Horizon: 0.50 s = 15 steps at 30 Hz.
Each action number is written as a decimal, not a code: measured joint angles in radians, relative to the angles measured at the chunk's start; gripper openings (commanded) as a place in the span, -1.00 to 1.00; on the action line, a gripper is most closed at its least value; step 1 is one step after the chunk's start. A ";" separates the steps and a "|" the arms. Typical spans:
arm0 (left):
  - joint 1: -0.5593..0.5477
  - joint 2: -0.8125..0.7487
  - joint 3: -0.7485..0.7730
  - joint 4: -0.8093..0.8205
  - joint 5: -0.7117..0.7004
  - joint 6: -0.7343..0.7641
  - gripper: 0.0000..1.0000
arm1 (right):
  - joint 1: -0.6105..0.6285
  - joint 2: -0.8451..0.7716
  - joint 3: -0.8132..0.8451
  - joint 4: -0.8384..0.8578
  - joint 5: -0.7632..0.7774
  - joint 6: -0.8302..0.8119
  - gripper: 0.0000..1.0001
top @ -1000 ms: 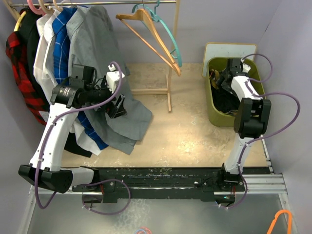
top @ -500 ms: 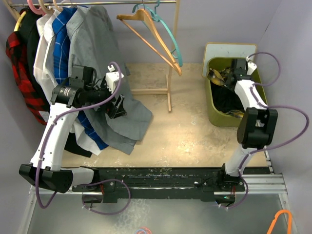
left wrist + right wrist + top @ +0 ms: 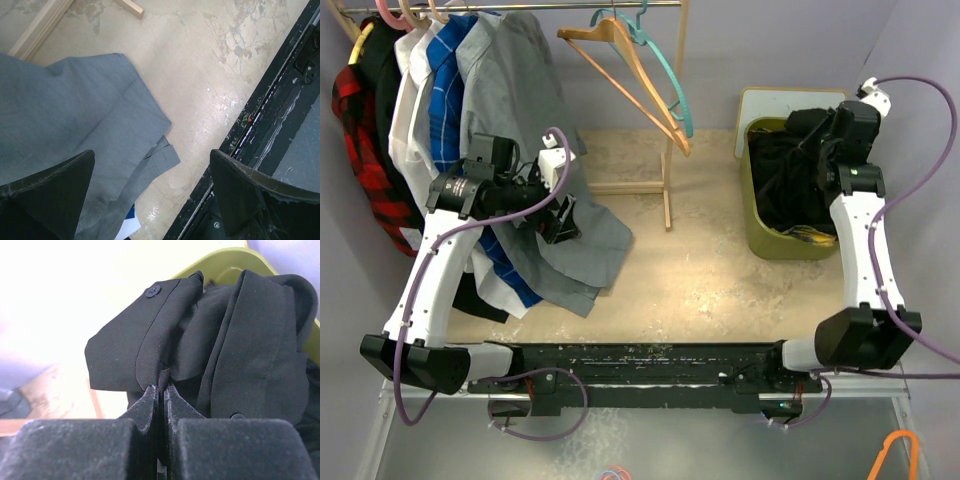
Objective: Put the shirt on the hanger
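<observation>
The black shirt hangs bunched out of a green bin at the right. My right gripper is above the bin and shut on a fold of it. In the right wrist view the fingertips pinch black fabric just below a buttoned cuff, and the rest of the shirt drapes behind. The teal hanger hangs from the rail at top centre, behind a wooden hanger. My left gripper stands open beside a hanging grey shirt, with nothing between its fingers.
A rail at top left carries several garments: red plaid, white, blue and grey. The rack's wooden post and foot stand mid-floor. A yellow-and-black garment lies low in the bin. The black base rail runs along the near edge.
My right gripper closed on the black shirt inside the bin, then rose up and to the right, drawing the fabric out. The left arm has stayed still.
</observation>
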<state>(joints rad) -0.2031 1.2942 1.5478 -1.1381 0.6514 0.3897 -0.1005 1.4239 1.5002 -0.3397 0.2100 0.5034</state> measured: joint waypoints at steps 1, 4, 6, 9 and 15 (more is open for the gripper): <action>0.000 0.000 -0.004 0.000 0.000 0.000 0.99 | 0.003 -0.018 0.006 0.002 -0.019 -0.001 -1.00; 0.000 0.000 -0.015 -0.001 0.001 0.000 0.99 | 0.012 -0.084 0.010 0.004 -0.039 -0.004 -1.00; 0.000 0.000 -0.018 -0.003 0.003 0.004 0.99 | 0.016 -0.133 0.010 0.010 -0.042 -0.010 -1.00; 0.001 0.000 -0.019 -0.003 0.005 0.013 0.99 | 0.016 -0.198 0.019 0.025 -0.085 -0.019 -1.00; 0.001 0.000 -0.020 -0.009 0.031 0.024 0.99 | 0.015 -0.333 0.028 0.177 -0.381 -0.024 -1.00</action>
<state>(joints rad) -0.2020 1.2938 1.5276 -1.1469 0.6827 0.4133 -0.0856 1.0912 1.5280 -0.1623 -0.1711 0.4789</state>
